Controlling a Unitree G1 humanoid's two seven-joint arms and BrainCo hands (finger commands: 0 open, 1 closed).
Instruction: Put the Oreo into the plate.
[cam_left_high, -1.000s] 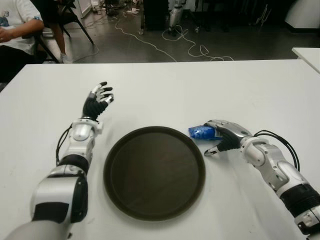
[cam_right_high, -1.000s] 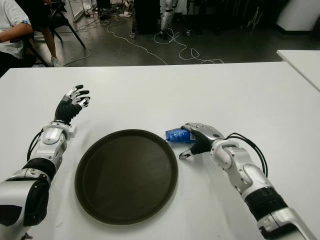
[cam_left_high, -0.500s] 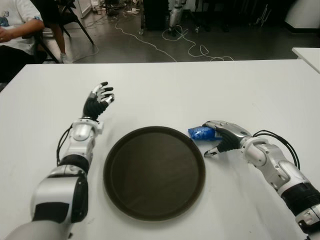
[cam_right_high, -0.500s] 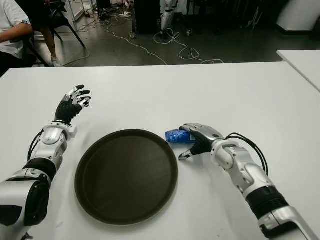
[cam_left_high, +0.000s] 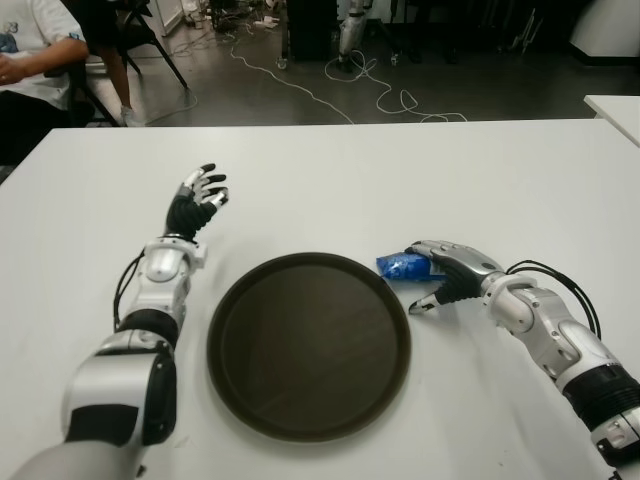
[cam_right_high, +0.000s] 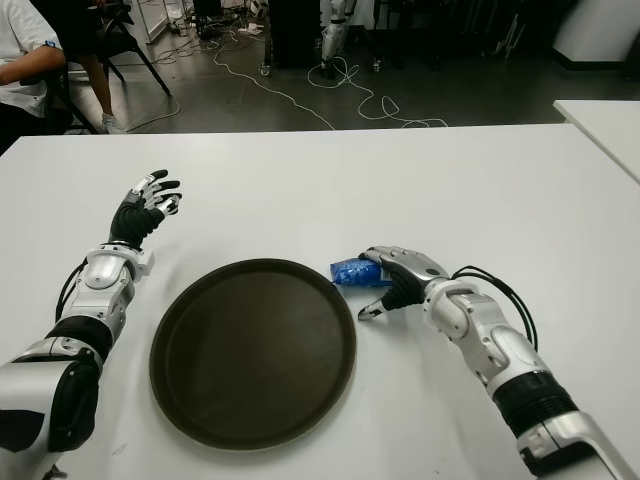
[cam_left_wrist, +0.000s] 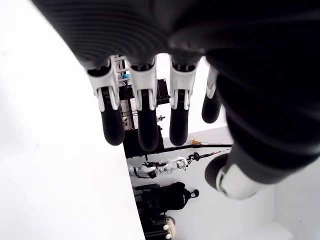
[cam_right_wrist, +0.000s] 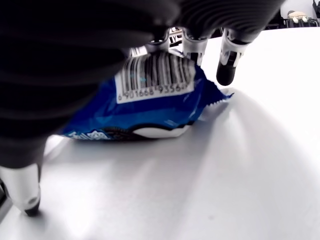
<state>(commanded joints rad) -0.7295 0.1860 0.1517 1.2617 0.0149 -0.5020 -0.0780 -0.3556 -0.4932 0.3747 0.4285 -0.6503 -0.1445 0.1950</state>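
one small blue oreo packet (cam_left_high: 402, 265) lies on the white table (cam_left_high: 420, 180), just off the round dark plate's (cam_left_high: 309, 345) rim nearest the table's right edge. the right hand (cam_left_high: 448, 271) cups over it, fingers (cam_right_wrist: 226, 64) draped but not yet pinching; it should close thumb under and fingers over before lifting. the left hand (cam_left_high: 195, 205) shows spread, holding nothing, beside the plate toward the table's left edge.

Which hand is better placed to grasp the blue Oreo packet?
Right hand: its fingers arch over the blue Oreo packet beside the round dark plate. The left hand is across the plate.

Oreo (cam_left_high: 401, 265) lies on table (cam_left_high: 400, 180) just right of plate (cam_left_high: 309, 344).
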